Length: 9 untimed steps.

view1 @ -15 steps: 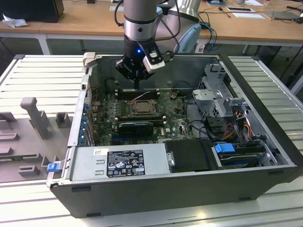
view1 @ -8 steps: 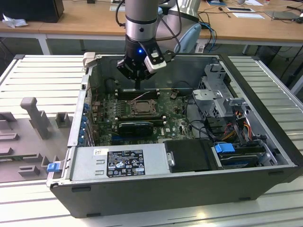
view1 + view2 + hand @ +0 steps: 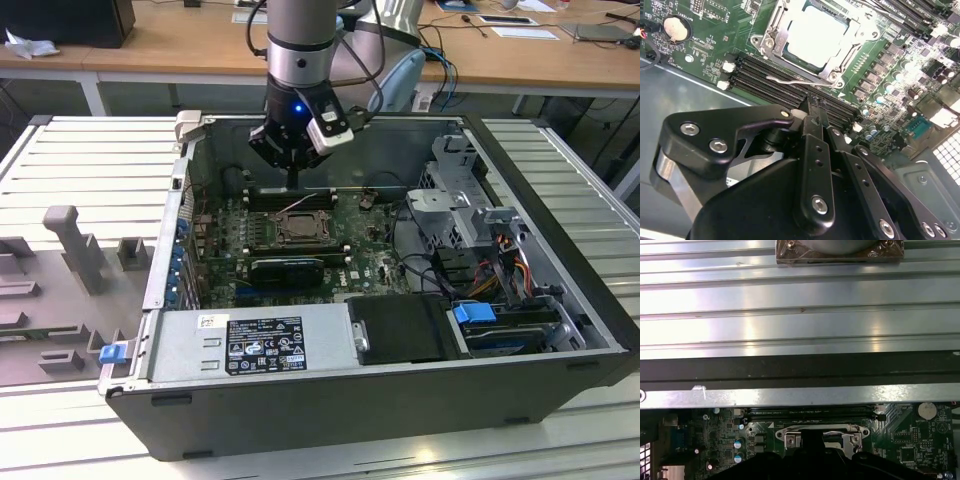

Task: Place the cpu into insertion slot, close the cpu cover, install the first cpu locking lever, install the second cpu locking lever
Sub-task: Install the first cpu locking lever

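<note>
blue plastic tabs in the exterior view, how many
2: one blue tab at the case's corner toward the exterior view's left, one on the drive bay toward the right. Others may be hidden.

No print is legible. A white label (image 3: 213, 322) and a black label (image 3: 265, 344) sit on the grey power supply (image 3: 250, 340), their text too small to read.

Arm (image 3: 298, 40): grey cylindrical wrist section w/ silver band, blue indicator light lit below it. Small white-and-black camera unit (image 3: 331, 131) clipped beside that light; black cables loop off behind. Claw (image 3: 812, 112): matte black linkage plates, rounded edges, silver hex screws at pivots, narrow black fingers (image 3: 816, 125).
</note>
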Each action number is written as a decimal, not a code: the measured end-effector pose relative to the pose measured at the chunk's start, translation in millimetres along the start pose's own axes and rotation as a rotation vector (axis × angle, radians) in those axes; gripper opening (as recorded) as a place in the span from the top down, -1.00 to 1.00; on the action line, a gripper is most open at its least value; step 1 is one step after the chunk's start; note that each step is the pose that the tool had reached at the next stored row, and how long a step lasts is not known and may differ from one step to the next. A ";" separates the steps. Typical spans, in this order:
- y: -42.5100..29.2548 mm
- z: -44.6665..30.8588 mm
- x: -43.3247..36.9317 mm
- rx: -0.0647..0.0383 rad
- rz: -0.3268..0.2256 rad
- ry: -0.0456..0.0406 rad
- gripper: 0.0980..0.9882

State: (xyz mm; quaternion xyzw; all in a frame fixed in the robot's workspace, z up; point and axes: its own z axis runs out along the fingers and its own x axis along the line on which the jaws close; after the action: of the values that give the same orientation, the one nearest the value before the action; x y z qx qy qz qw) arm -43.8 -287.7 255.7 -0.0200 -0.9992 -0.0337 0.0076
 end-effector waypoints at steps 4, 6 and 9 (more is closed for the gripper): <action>0.0 0.2 -0.8 -0.002 0.000 0.0000 0.98; 0.0 0.8 -0.9 -0.024 0.000 0.0010 0.98; -0.4 1.9 -1.2 -0.048 -0.001 0.0018 0.98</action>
State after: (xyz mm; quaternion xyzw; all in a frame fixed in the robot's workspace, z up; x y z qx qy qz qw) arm -42.7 -288.0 253.8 -0.0198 -0.9981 -0.0575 0.0081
